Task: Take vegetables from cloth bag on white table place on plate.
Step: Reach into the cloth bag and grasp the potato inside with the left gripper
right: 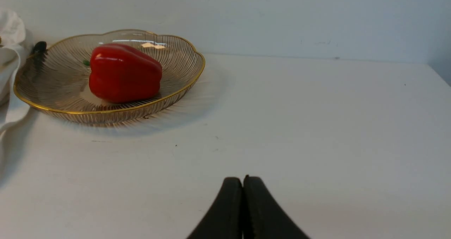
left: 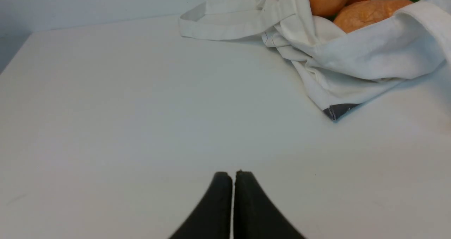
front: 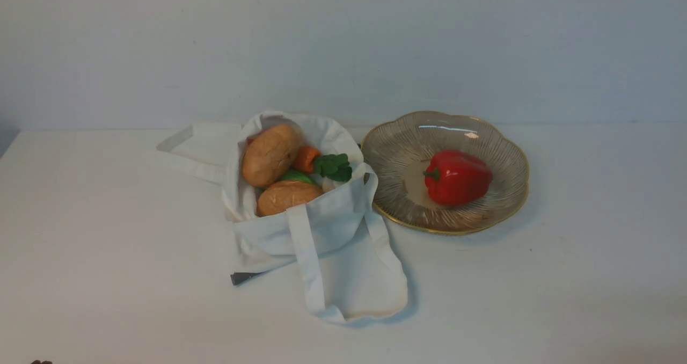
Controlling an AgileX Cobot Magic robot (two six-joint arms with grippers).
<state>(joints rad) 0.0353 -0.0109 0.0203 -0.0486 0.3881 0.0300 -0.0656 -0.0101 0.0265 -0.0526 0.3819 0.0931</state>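
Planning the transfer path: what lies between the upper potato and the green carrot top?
The orange carrot lies between them, as the front view shows.

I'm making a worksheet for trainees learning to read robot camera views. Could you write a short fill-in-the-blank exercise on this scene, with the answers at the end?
1. The only vegetable on the glass plate is a red ____.
2. The leafy top in the cloth bag is coloured dark ____.
3. Seen from the front, the plate stands to the ____ of the bag.
4. The jaws of the left gripper and right gripper are both ____.

Missing words: bell pepper; green; right; shut.
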